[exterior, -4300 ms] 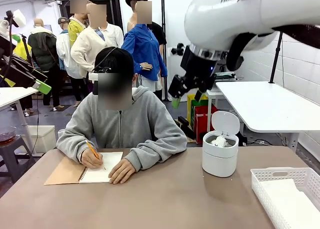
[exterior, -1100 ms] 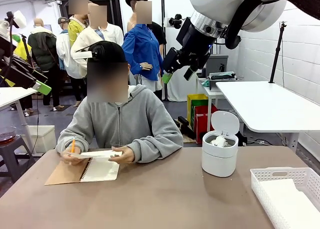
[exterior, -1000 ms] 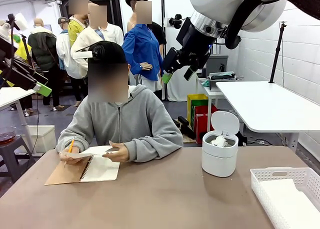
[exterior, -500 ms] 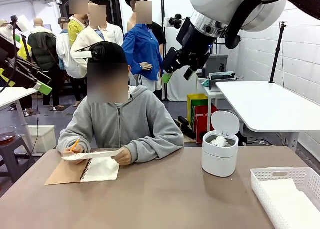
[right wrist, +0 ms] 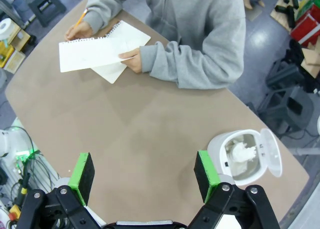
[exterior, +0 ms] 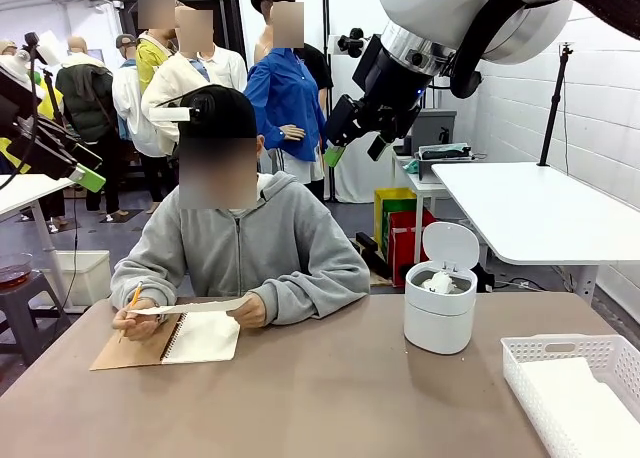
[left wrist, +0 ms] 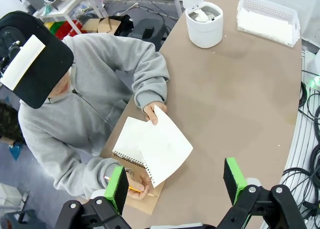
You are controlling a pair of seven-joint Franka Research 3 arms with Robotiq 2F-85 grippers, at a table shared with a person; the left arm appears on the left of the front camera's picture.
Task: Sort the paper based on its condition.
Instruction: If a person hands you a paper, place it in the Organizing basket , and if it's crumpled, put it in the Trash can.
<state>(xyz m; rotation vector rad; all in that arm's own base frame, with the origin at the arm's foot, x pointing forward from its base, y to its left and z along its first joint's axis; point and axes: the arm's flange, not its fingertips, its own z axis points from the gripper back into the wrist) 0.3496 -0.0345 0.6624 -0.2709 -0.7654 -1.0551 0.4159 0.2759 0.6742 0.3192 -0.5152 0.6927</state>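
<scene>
sheet (right wrist: 90,54) held over notebook's (right wrist: 134,38) edge, broad tabletop (right wrist: 140,134) between it and bin (exterior: 438,323).

The sheet (left wrist: 167,149) was plain white, the notebook (exterior: 125,348) cover brown, the hoodie (exterior: 250,253) grey. The table (exterior: 330,398) was dull brown; the lattice basket (exterior: 560,345) and the bin (exterior: 438,323) were both white.
</scene>
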